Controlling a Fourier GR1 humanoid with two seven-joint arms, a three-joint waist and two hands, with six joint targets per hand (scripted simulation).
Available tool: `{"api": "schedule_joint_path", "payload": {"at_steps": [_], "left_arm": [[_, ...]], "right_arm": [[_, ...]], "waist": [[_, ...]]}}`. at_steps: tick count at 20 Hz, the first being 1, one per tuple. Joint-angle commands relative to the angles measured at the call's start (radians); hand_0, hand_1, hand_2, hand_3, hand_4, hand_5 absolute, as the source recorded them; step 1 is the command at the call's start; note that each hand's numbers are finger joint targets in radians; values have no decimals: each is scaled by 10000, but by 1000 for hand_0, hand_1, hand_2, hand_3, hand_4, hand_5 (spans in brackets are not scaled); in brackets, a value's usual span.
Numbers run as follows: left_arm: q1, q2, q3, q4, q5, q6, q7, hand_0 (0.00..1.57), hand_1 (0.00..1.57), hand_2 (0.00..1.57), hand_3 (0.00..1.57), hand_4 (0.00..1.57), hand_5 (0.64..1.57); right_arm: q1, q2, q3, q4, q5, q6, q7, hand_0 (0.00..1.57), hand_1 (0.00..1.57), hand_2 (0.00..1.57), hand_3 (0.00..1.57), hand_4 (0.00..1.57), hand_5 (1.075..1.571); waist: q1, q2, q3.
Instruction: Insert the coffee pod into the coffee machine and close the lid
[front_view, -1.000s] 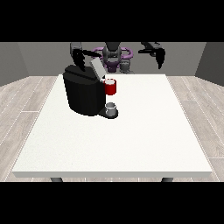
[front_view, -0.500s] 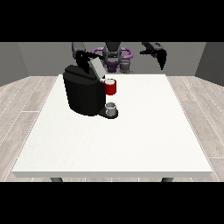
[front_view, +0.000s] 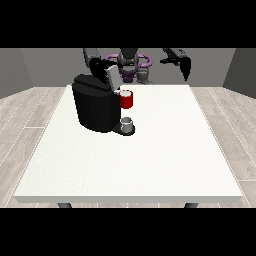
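The black coffee machine (front_view: 94, 106) stands on the left half of the white table (front_view: 150, 160). Its lid (front_view: 108, 75) is tilted up at the top. A red thing at the machine (front_view: 126, 99) sits on its front, and a grey thing (front_view: 127, 123) rests on the base below it. The hand at the view's left (front_view: 95, 64) is right behind the raised lid, close to or touching it. The hand at the view's right (front_view: 183, 64) hangs in the air over the table's far right corner, with its fingers pointing down and nothing in them.
The robot's torso (front_view: 129, 62) is behind the table's far edge. Grey walls and a wood-plank floor (front_view: 25, 115) surround the table.
The hand at the view's right has shifted slightly, down and to the right. The hand at the view's left stays at the lid, which is still raised.
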Motion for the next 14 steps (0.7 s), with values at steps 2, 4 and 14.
{"api": "schedule_joint_path", "payload": {"at_steps": [2,4,14], "left_arm": [[439,50,-253,-221,82,-253,3,0,0,0,0,0,1571],[-100,20,-18,242,19,175,-460,0,0,0,0,0,1571],[-812,288,164,403,313,438,532,0,0,0,0,121,1571]], "right_arm": [[-89,374,269,463,337,-264,66,0,0,0,0,77,1571],[-594,249,337,537,404,-2,-58,0,0,0,0,114,1571],[-1646,119,654,663,1103,77,294,0,0,0,0,124,1571]], "waist": [[240,-162,23],[51,392,21],[56,283,23]]}}
